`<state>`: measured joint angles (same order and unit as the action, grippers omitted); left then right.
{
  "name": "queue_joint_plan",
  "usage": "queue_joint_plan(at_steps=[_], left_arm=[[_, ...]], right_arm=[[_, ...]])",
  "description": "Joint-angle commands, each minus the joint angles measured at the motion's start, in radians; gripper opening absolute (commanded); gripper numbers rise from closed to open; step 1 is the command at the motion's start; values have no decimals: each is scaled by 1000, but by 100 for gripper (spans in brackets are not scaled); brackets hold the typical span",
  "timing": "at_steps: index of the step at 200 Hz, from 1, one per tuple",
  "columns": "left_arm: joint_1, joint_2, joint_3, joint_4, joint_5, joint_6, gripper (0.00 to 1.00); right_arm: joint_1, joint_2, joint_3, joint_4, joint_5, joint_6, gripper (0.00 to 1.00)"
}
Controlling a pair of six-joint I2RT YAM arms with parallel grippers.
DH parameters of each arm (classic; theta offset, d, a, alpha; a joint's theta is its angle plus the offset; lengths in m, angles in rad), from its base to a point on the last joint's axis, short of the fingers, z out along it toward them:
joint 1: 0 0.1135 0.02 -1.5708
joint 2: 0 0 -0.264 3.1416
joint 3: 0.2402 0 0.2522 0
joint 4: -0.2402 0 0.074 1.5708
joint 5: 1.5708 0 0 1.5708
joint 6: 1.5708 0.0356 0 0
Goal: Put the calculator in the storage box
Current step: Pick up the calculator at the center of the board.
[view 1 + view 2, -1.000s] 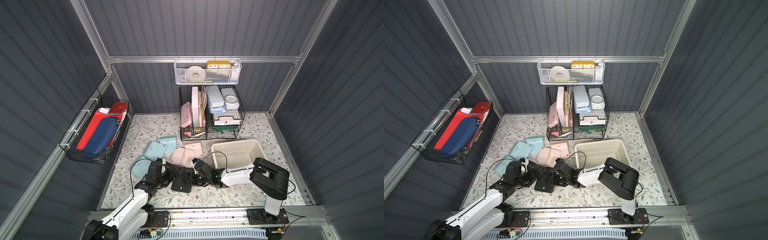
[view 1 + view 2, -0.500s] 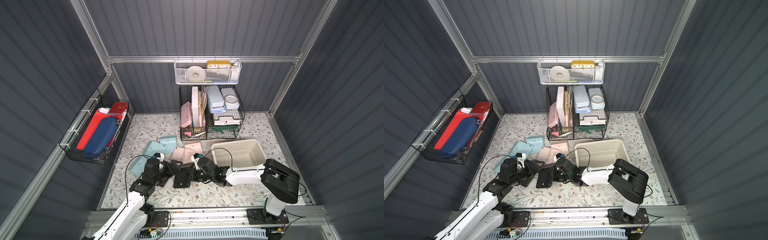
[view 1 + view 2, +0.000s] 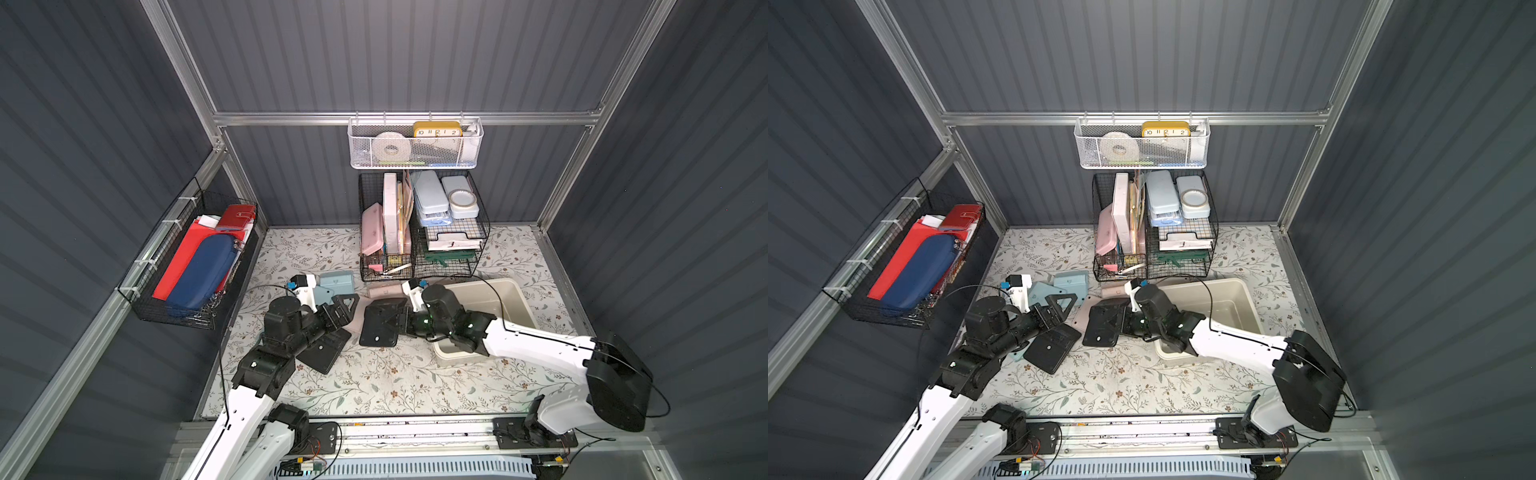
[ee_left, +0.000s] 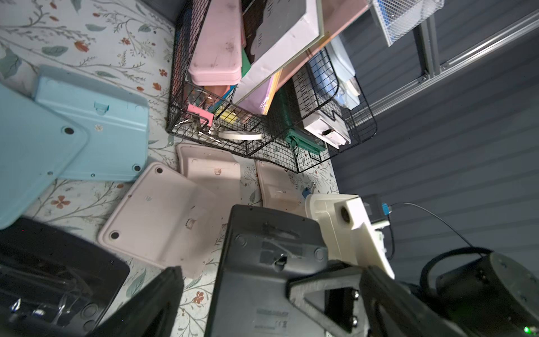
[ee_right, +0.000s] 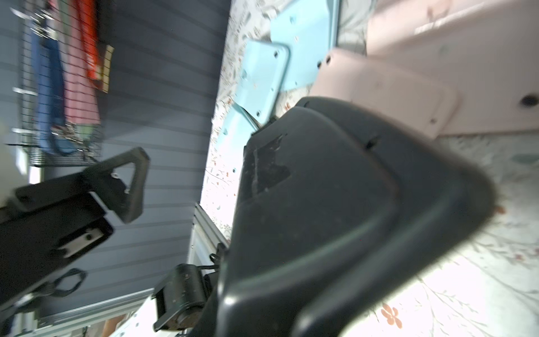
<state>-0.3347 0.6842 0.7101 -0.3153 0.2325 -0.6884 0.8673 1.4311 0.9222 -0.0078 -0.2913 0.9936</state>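
A black calculator, back side up and tilted, is held at its right edge by my right gripper, just left of the storage box. It fills the blurred right wrist view. The storage box is a cream-beige tub on the floral mat, and my right forearm crosses its near rim. My left gripper is open, close to the held calculator's left side. The left wrist view shows that calculator between the spread fingers.
A second black calculator lies under my left gripper. Light blue calculators and pink ones lie face down behind. Black wire baskets stand at the back, a white mesh basket hangs above, and another wire basket hangs on the left wall.
My right gripper has shut on the black calculator and carried it toward the back and slightly right. The left gripper stayed open and rose.
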Motion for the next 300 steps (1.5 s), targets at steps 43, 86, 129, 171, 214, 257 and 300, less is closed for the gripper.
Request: queue_joint_plan(at_steps=[43, 86, 129, 171, 214, 257, 300], left_arm=[[-50, 28, 84, 133, 147, 110, 99], [-220, 130, 136, 206, 16, 123, 99], [-564, 268, 262, 159, -382, 216, 99], [-975, 525, 452, 7, -957, 320, 99], [-1135, 811, 656, -264, -1325, 304, 99], [-1135, 930, 757, -457, -1397, 203, 99], [-1086, 845, 660, -265, -1281, 410, 99]], right_arm=[[-188, -137, 134, -210, -162, -76, 20], [-293, -120, 222, -302, -320, -90, 21], [-392, -76, 285, -367, -519, -67, 21], [-447, -11, 374, -506, -650, -61, 21], [-477, -23, 408, -598, -656, -38, 22], [-484, -47, 399, -635, -668, -30, 23], [-493, -70, 401, -675, -677, -40, 23]])
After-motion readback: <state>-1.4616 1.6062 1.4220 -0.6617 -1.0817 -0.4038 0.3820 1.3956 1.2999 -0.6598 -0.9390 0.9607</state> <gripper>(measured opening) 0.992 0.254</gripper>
